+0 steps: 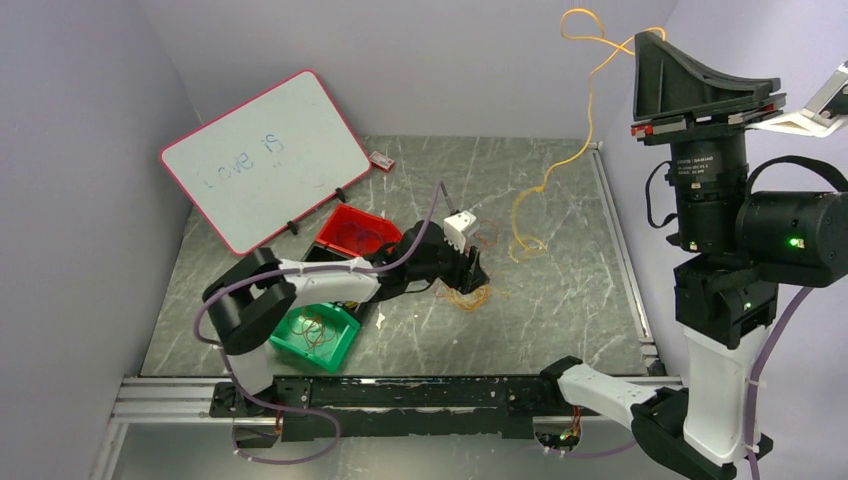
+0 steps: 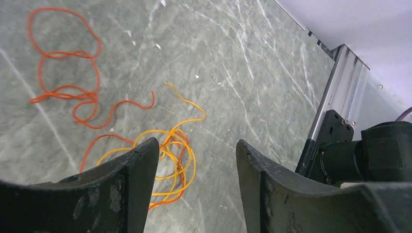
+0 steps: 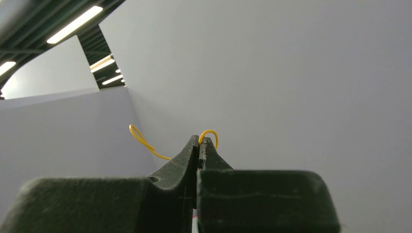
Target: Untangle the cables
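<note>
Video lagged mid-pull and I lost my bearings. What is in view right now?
yellow cable: one, yellow, hanging from the raised right gripper to the table's back right
tangle: one, orange and yellow, on the table under the left gripper
orange cable: at least one, looped beside the tangle
red bin: one, left of centre
green bin: one, front left, orange loops inside
whiteboard: one, white, red-edged, leaning at back left
small block: one, red and white, beside the whiteboard
table: one, grey marbled
left gripper: open
right gripper: shut on the yellow cable
</note>
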